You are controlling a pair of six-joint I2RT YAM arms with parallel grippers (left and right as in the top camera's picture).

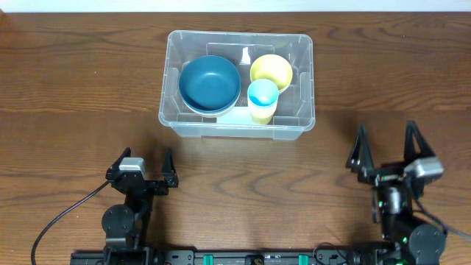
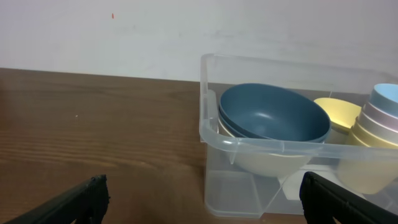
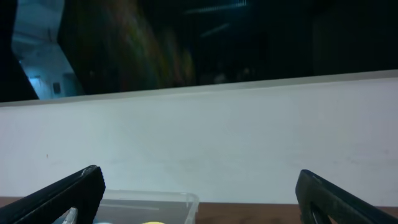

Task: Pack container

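The clear plastic container stands at the table's far middle. Inside it are stacked blue bowls on a cream bowl, a yellow bowl and a stack of cups with a light blue one on top. My left gripper is open and empty near the front left, well short of the container. My right gripper is open and empty at the front right. In the left wrist view the container is ahead to the right with the blue bowls in it. The right wrist view shows only the container's rim.
The brown wooden table surrounds the container. A white wall rises behind the table. A black cable runs from the left gripper.
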